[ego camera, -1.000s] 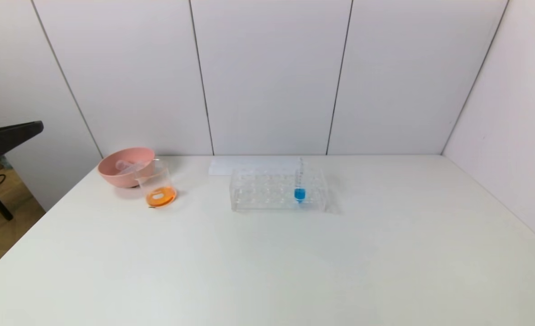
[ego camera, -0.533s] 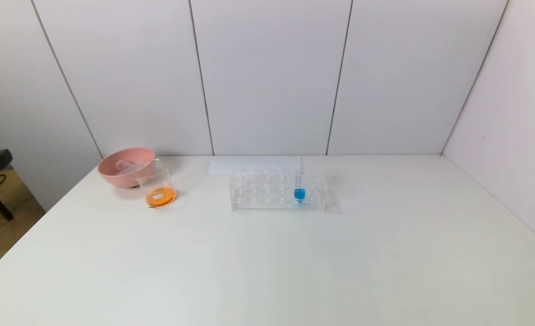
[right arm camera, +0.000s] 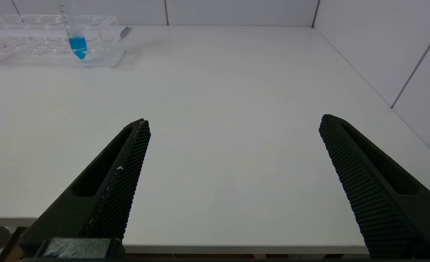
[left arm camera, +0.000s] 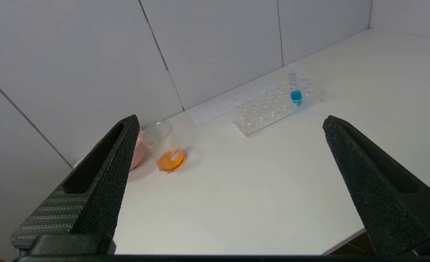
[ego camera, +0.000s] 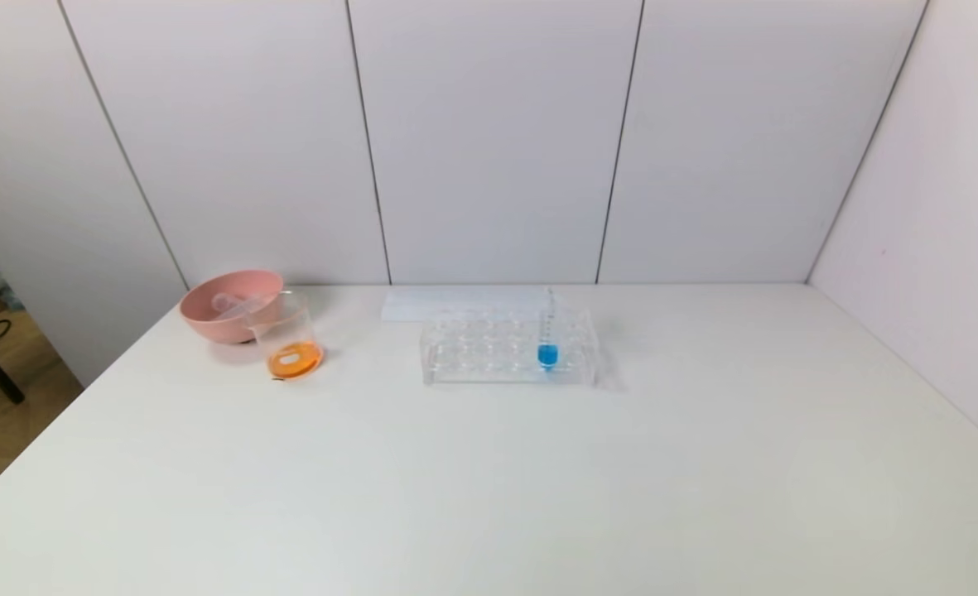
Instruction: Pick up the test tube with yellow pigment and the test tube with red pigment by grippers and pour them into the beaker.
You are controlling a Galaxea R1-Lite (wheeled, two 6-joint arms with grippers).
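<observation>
The beaker [ego camera: 290,339] stands at the table's back left and holds orange liquid at its bottom; it also shows in the left wrist view [left arm camera: 164,145]. No tube with yellow or red liquid is in view. A clear tube [ego camera: 232,302] lies in the pink bowl [ego camera: 207,319] right behind the beaker. My left gripper [left arm camera: 230,120] is open and empty, back off the table's left front, well short of the beaker. My right gripper [right arm camera: 235,120] is open and empty over the table's front edge on the right. Neither gripper shows in the head view.
A clear tube rack [ego camera: 489,352] stands at the back middle with one blue-liquid tube [ego camera: 547,352] upright in it; both show in the right wrist view, rack [right arm camera: 36,43] and tube [right arm camera: 78,45]. White walls close the back and right of the white table [ego camera: 489,480].
The dark left arm at the head view's left edge has moved sideways and left the view. Beaker, bowl and rack have not moved.
</observation>
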